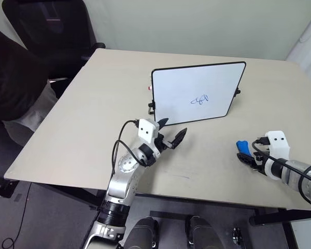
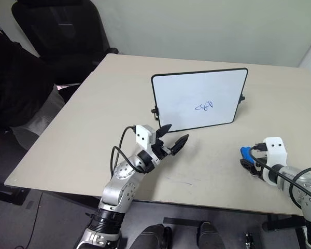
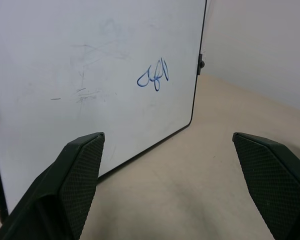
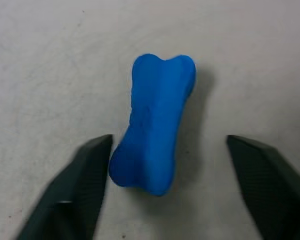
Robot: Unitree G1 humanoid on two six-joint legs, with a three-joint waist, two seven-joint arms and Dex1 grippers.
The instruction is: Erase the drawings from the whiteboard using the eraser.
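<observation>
Right wrist view: right gripper tilts down over the table's near right, fingers spread astride the eraser, its long axis lying between them. Left gripper gapes empty, aimed at the upright whiteboard with its drawings.

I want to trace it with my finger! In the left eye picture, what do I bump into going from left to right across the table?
Left hand → blue drawings on the whiteboard → blue eraser → right hand, just about at the eraser.
</observation>
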